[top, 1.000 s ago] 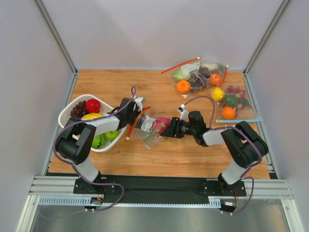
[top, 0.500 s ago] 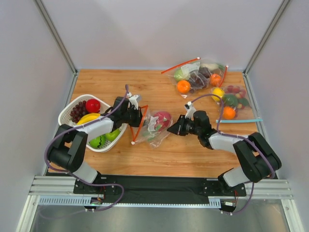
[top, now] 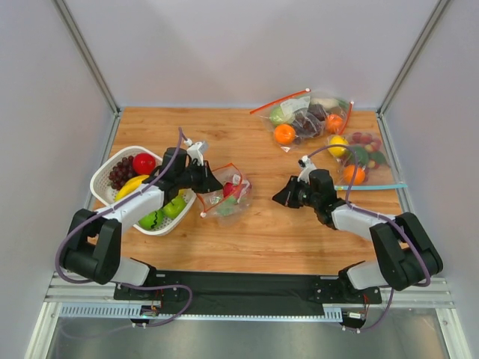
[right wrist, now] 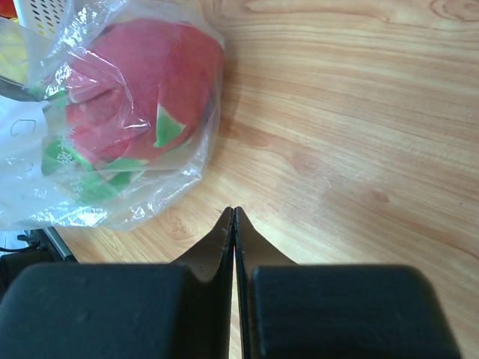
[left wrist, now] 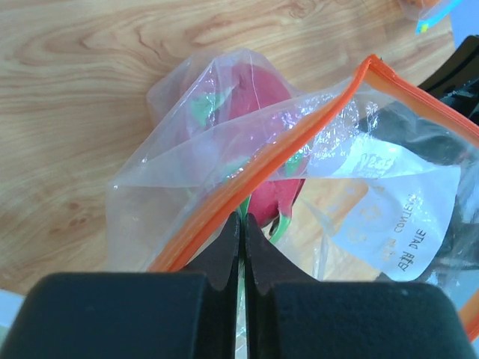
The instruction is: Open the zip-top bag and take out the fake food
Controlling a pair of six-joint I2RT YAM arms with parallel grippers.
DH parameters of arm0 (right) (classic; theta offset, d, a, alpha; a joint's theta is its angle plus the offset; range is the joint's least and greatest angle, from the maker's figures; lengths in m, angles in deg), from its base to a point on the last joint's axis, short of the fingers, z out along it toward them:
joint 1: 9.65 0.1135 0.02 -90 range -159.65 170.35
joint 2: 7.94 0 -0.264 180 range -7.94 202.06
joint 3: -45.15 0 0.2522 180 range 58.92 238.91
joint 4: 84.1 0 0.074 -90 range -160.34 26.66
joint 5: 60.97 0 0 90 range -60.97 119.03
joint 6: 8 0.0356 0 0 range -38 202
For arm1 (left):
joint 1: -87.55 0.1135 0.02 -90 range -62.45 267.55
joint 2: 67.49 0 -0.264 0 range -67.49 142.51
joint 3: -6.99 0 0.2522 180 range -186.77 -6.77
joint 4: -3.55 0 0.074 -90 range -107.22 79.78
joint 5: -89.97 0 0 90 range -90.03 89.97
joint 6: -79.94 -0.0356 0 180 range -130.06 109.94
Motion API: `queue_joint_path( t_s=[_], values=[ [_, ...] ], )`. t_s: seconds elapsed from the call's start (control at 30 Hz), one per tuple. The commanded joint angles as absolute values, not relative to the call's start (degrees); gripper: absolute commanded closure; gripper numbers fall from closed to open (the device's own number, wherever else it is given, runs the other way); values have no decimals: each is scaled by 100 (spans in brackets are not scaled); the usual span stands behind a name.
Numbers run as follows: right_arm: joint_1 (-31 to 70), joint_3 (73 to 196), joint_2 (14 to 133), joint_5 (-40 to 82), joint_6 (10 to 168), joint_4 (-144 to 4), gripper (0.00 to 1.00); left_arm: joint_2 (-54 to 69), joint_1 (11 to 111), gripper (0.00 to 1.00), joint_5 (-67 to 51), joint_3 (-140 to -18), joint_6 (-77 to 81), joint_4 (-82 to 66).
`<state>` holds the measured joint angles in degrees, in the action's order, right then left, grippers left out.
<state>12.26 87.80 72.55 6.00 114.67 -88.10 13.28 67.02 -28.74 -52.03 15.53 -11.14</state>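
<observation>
The zip-top bag lies on the table just right of the basket, with its red-orange zip strip and white label showing. A pink fruit with green tips is inside it, also in the right wrist view. My left gripper is shut on the bag's edge beside the strip. My right gripper is shut and empty over bare wood, to the right of the bag and apart from it. Dark grapes, a red fruit and a yellow fruit lie in the basket.
A white basket at the left also holds green apples. At the back right lie a red-strip bag with an orange and grapes, and a teal-strip bag of fruit. Frame posts stand at the table's back corners.
My right gripper has let go of the bag and drawn back to the right. My left gripper has pulled the bag left, towards the basket.
</observation>
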Motion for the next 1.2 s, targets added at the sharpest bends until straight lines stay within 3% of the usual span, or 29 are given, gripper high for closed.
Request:
queue_joint_path(
  t_s=[0.0,0.13,0.23,0.27,0.33,0.6,0.83,0.9,0.93,0.97,1.03,1.1,1.17],
  values=[
    [1215,8941,7327,408,11311,-9045,100,1337,6708,100,-3430,-5046,1911,-381],
    [1293,8906,7634,-348,11697,-9670,99,1574,6708,100,-3221,-4862,2061,-38],
    [1617,8967,7942,-648,11891,-9969,79,1750,6708,100,-2809,-4922,2097,-211],
    [1715,9002,7995,-648,11926,-9987,63,1872,6699,100,-2728,-4957,2053,-300],
    [1951,9038,8144,-482,11997,-10031,49,1996,6585,100,-2291,-5062,1948,-685],
    [2050,9055,8557,-375,12226,-10540,42,2111,6163,100,-1761,-5125,1763,-995],
    [2050,9117,9049,-577,12453,-11287,48,2067,6084,100,-1953,-5098,1842,-987],
    [2050,9056,9120,-613,12559,-11639,59,2023,6084,100,-2102,-5046,1842,-908],
    [2050,9047,9129,-578,12594,-11692,77,1944,6092,100,-2129,-5028,1833,-873],
    [2050,9047,9138,-578,12577,-11675,85,1900,6084,99,-2130,-5019,1824,-855],
    [2041,9012,9120,-552,12533,-11648,99,1699,6084,78,-2068,-5002,1772,-855],
    [2050,8950,9077,-560,12516,-11648,100,1523,6084,58,-2016,-4993,1754,-802],
    [2050,8933,9059,-560,12516,-11631,100,1452,6084,53,-2007,-5028,1728,-767]
  ],
)
